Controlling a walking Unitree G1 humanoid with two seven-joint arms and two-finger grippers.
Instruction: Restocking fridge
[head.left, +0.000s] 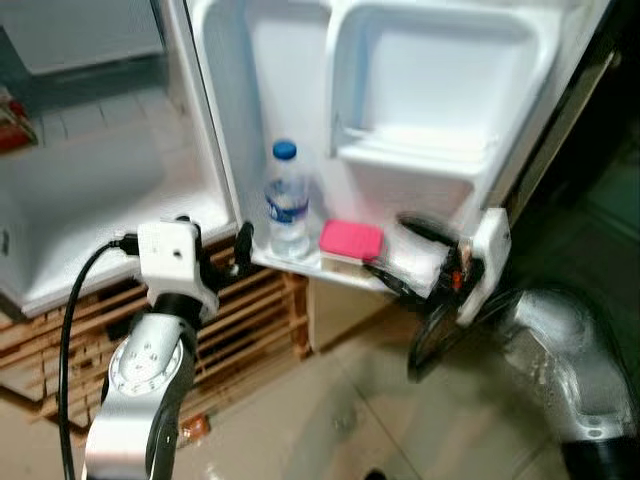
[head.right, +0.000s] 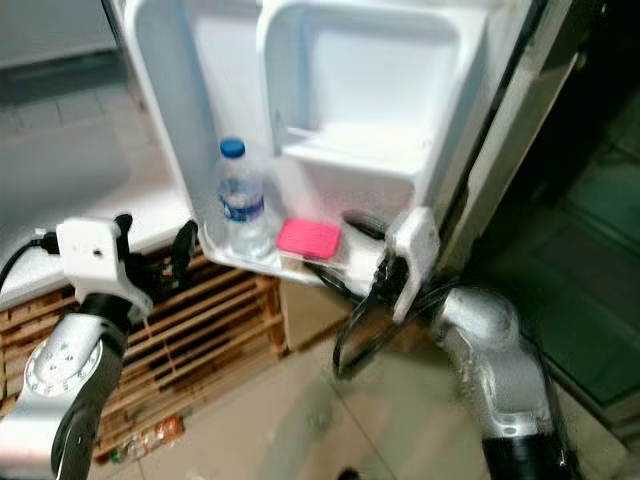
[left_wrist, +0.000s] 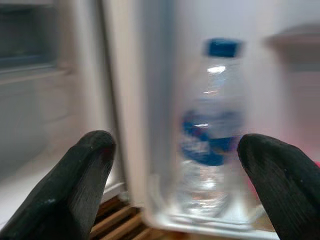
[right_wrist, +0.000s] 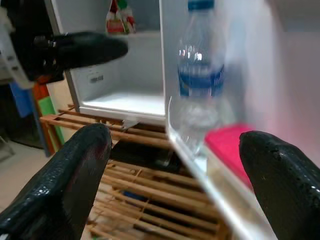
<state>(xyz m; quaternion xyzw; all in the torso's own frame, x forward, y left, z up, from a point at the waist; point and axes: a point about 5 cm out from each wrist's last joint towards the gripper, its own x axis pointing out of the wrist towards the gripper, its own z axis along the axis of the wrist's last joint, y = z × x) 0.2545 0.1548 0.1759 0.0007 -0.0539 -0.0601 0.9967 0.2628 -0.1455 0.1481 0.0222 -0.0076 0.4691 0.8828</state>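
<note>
Fridge door (head.left: 300, 90) stood open, and on its lowest shelf (head.left: 345, 268) a water bottle (head.left: 287, 205) with a blue cap stood upright just beside a pink box (head.left: 351, 240) lying flat. Left hand (head.left: 215, 250) hovered near the door's hinge edge, level with the bottle, its fingers (left_wrist: 75, 185) spread wide and holding nothing. Right hand (head.left: 400, 255) sat at the shelf's other end, close to the pink box, fingers (right_wrist: 75, 175) also wide apart and empty. Below the fridge stood a wooden rack (head.left: 250, 320) on the tiled floor (head.left: 330, 420).
</note>
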